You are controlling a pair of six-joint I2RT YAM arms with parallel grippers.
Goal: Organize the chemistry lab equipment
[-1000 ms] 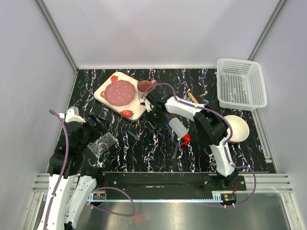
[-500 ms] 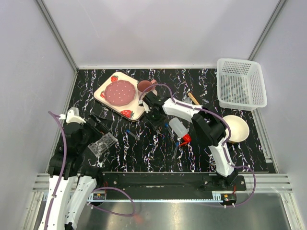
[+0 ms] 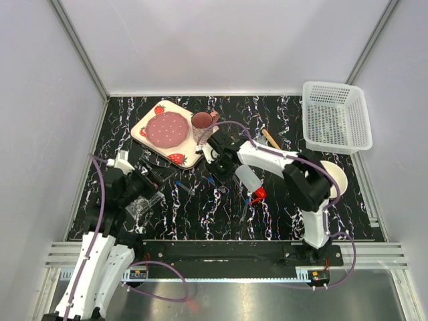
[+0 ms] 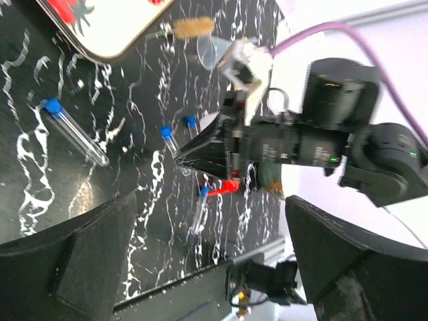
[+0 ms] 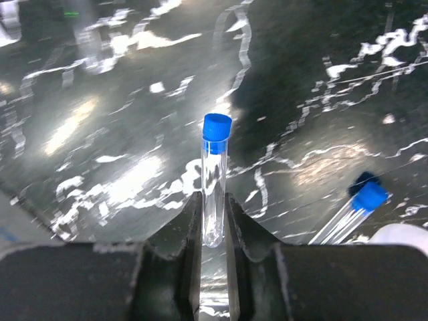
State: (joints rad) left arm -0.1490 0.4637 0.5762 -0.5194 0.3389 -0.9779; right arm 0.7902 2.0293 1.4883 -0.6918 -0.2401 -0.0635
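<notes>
My right gripper (image 5: 213, 200) is shut on a clear blue-capped tube (image 5: 215, 175), held above the black marbled table; in the top view it (image 3: 215, 168) sits just left of the translucent red-capped squeeze bottle (image 3: 249, 179). My left gripper (image 3: 148, 179) is open and empty, high above the table near the clear tube rack (image 3: 140, 204). In the left wrist view, loose blue-capped tubes (image 4: 75, 132) (image 4: 198, 208) lie on the table, with the clear funnel (image 4: 212, 51) and a wooden handle (image 4: 193, 27) beyond. Another tube (image 5: 354, 206) lies at the right of the right wrist view.
The strawberry-print tray (image 3: 148, 140) with pink plate and mug (image 3: 201, 122) stands at the back left. A white basket (image 3: 336, 117) is at the back right, a cream bowl (image 3: 336, 179) in front of it. A wooden-handled tool (image 3: 269, 138) lies behind the right arm.
My left arm has swung right, toward the table's middle, and now hangs near the rack. My right gripper has shifted slightly nearer and closed on the tube.
</notes>
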